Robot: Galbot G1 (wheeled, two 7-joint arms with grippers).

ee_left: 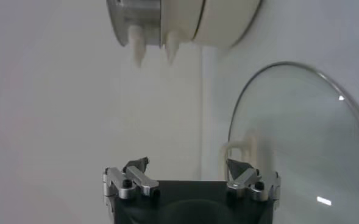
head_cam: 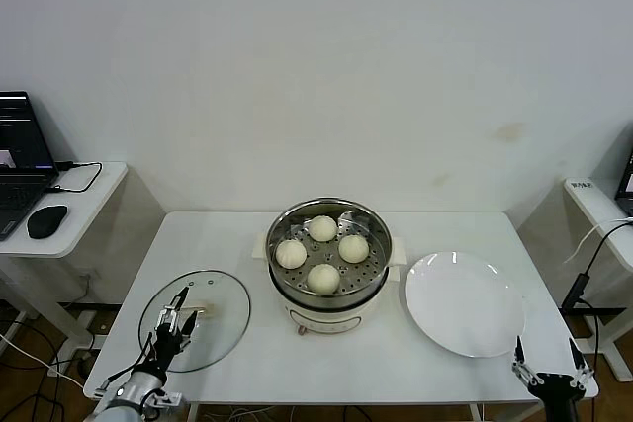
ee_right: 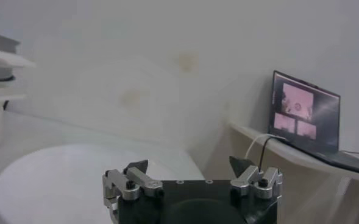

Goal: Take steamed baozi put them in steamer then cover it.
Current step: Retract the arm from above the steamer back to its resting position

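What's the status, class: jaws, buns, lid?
Left gripper open over the glass lid; right gripper open, parked by the plate. Four baozi in the steamer. Lid still on the table, path clear.

Left gripper (head_cam: 177,311) sits low at the near left corner of the head view, forearm rising from the bottom edge, wrist angled so the fingers point forward and slightly right. Its jaws stand wide apart, nothing between them; the wrist view shows both fingertips (ee_left: 239,167) spread to either side of the black palm block, with a clear gap across the middle. Right gripper (head_cam: 547,361) hangs at the near right corner, barely above the bottom edge, fingers pointing up and forward. Its jaws are spread just as wide, the fingertips (ee_right: 136,167) splayed apart, the space between them bare.
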